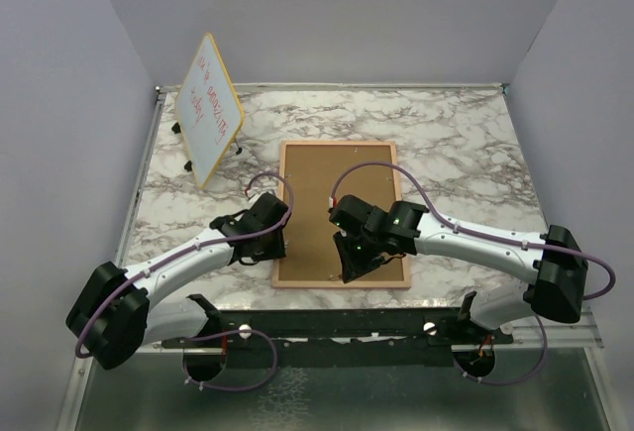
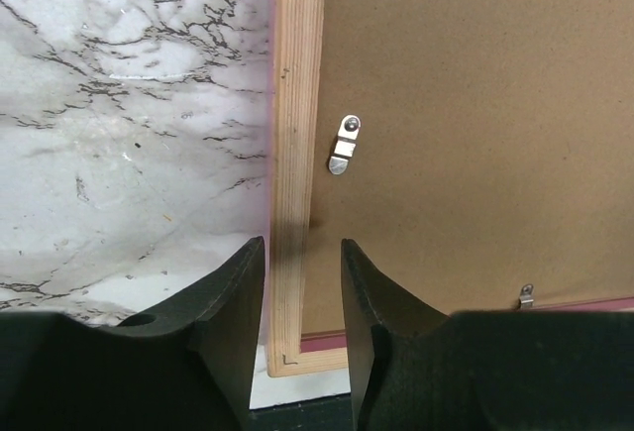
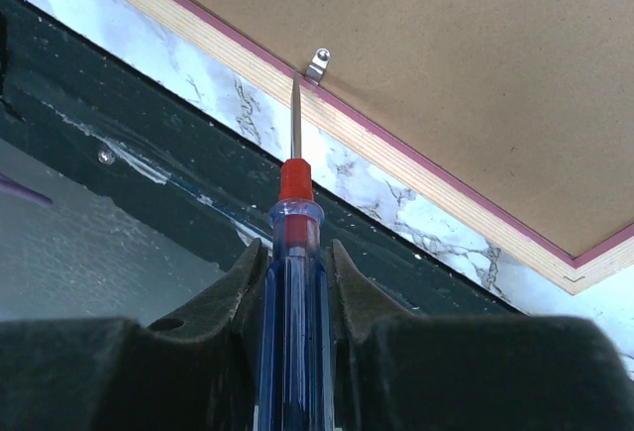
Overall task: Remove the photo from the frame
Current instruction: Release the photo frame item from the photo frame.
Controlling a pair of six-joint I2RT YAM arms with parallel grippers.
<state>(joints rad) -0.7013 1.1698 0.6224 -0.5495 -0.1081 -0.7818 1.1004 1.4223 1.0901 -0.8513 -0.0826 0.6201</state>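
- Below the left end effector (image 2: 300, 250), half open and empty, lies the frame (image 2: 297, 104), back up on the marble bench (image 2: 119, 104); press its pale wooden rim steady.
- Ahead of the right end effector (image 3: 295, 253), clamped on a blue-handled screwdriver (image 3: 296, 178), a small metal clip (image 3: 318, 62) needs gentle turning.
- Beneath both, matte brown fibreboard (image 2: 475, 104) hides the photo.

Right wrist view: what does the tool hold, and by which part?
The right tool holds a screwdriver with a clear blue plastic handle and red collar, clamped by the handle; its thin metal shaft is free.
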